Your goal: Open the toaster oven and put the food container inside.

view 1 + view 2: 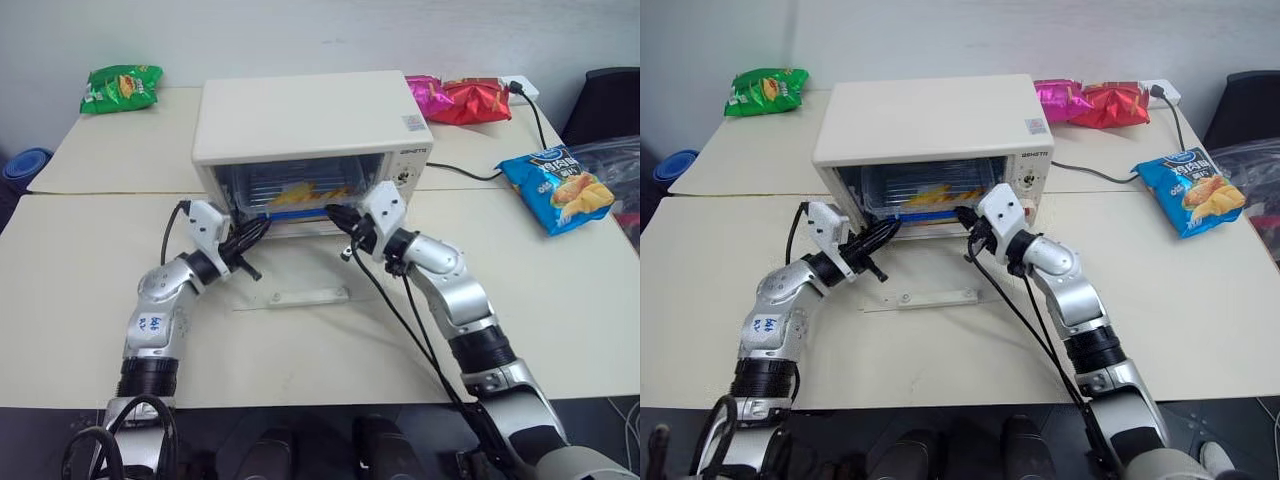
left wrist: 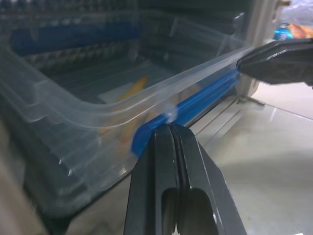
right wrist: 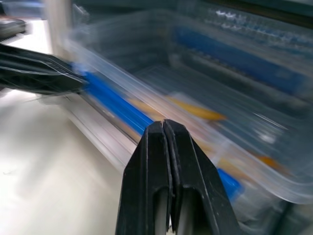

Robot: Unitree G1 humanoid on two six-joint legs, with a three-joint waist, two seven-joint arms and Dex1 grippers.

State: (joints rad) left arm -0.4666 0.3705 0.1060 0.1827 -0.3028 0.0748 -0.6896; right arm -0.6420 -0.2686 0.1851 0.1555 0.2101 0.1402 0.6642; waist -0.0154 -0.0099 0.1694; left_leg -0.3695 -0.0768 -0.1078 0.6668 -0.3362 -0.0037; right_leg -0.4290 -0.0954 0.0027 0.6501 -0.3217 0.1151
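Toaster oven (image 1: 310,125) sits on the table (image 1: 90,300), glass door (image 1: 290,285) dropped flat in front. Food container (image 1: 300,200) is partway inside the oven mouth, fries visible, near blue clip (image 2: 195,103) facing out. Left gripper (image 2: 169,128), jaws closed with nothing between them, tips against the blue clip. Right gripper (image 3: 163,123), jaws closed too, tips at the same edge further along. Snack bags: green (image 1: 122,87), red (image 1: 470,100), blue (image 1: 557,185).
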